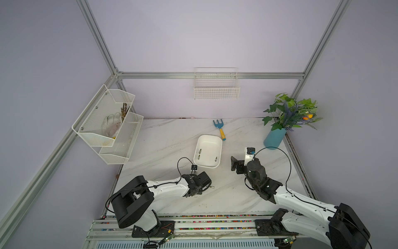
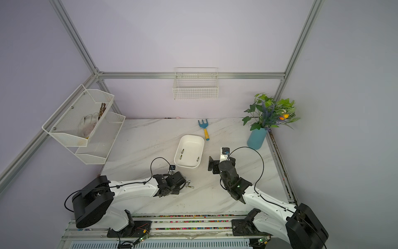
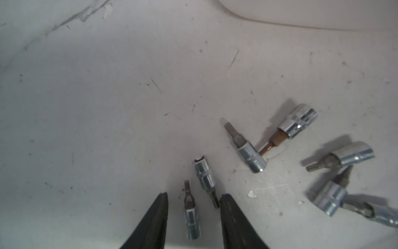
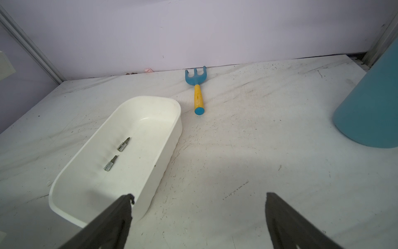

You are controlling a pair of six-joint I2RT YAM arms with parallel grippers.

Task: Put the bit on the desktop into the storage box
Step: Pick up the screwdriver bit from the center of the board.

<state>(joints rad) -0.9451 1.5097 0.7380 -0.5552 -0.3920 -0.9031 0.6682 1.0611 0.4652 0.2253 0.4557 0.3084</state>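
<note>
Several silver bits lie loose on the white marble desktop (image 3: 107,107) in the left wrist view. One bit (image 3: 190,213) lies lengthwise between the fingers of my left gripper (image 3: 193,195), which is open with a gap on each side of it. A second bit (image 3: 204,174) lies just beyond, its tip against one finger. The white storage box (image 1: 210,137) (image 2: 191,136) stands mid-table with three bits inside; the right wrist view shows two of them (image 4: 123,144). My right gripper (image 4: 199,196) hangs wide open and empty beside the box.
A blue rake with a yellow handle (image 1: 219,129) lies behind the box. A teal vase with plants (image 1: 274,138) stands at the back right. A white mesh rack (image 1: 107,122) hangs at the left, and a wire basket (image 1: 216,89) on the back wall.
</note>
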